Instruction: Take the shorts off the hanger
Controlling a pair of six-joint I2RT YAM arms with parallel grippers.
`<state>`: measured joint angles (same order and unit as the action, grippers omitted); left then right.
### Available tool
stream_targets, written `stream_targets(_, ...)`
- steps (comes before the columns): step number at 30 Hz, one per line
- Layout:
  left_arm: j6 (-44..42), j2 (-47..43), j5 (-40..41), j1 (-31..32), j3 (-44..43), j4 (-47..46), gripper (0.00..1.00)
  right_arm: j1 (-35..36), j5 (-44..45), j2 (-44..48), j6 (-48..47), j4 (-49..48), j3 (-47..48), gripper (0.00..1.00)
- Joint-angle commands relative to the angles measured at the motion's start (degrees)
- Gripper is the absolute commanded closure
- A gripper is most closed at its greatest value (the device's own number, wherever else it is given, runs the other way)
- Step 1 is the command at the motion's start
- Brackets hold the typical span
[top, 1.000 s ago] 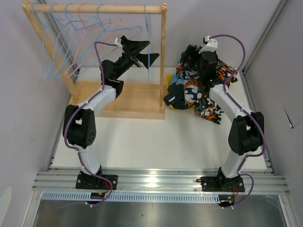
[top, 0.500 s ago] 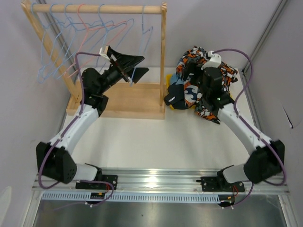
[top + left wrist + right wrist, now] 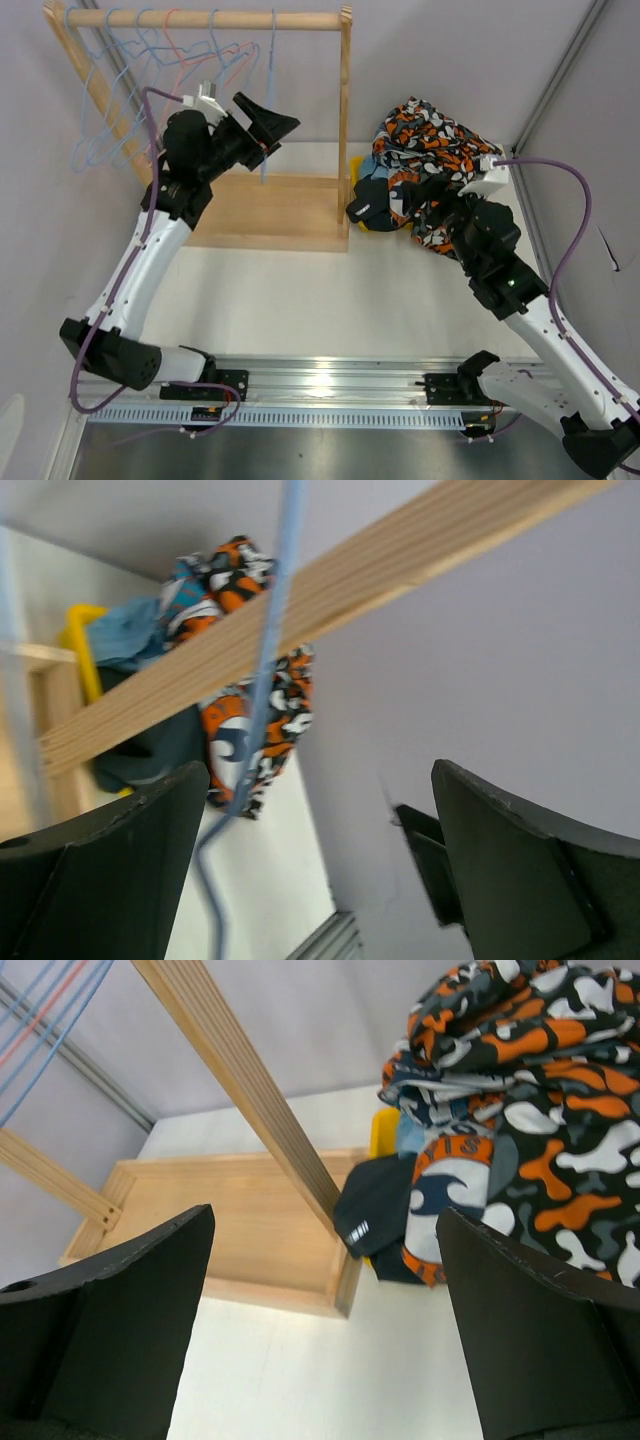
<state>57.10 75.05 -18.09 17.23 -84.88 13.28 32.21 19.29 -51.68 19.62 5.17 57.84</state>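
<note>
The shorts [image 3: 432, 150] lie in a heap on the table right of the wooden rack [image 3: 270, 205]; none hangs on a hanger. The orange-black-white blotch pair [image 3: 540, 1090] is on top, with the blue-and-orange print [image 3: 455, 1200], dark grey [image 3: 375, 1210] and a bit of light blue [image 3: 410, 1138] at the heap's left edge. My left gripper [image 3: 268, 125] is open below the rod, beside a bare blue hanger [image 3: 270, 80] whose wire [image 3: 262, 690] runs just inside the left finger. My right gripper [image 3: 450, 212] is open and empty at the heap's near side.
Several bare blue and pink wire hangers [image 3: 150, 60] hang at the left end of the rod [image 3: 200, 18]. The rack's right post [image 3: 345, 120] stands between the arms. A yellow piece [image 3: 357, 165] shows at the heap's left edge. Walls close in left and right.
My left arm has swung left and back, and the blue hanger has slid left along the rod. My right arm has drawn back from the heap toward the near right, open.
</note>
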Motion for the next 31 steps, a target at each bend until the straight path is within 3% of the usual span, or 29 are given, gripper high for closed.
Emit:
stream_targets(1,-8.23,5.35,2.71,-0.18,-4.58,5.88,0.0,0.49,1.98,3.15,1.04,4.4,-0.8,0.0)
stream_targets(6,-9.11,10.46,0.86,-0.27,-8.28,3.68,0.01,0.84,2.33,6.41,1.65,6.43,-2.82,0.01)
stream_targets(14,-16.75,8.1,10.61,-0.01,-15.14,14.39,0.01,1.98,3.13,10.98,2.96,11.17,-3.44,0.0)
stream_targets(22,-23.87,-4.55,18.61,2.72,-6.37,15.82,0.01,3.13,-16.53,16.26,1.65,10.39,1.74,0.01)
stream_targets(31,-27.21,-11.58,22.21,5.17,-0.38,16.34,0.01,3.21,-25.79,15.91,2.44,10.12,5.7,0.0)
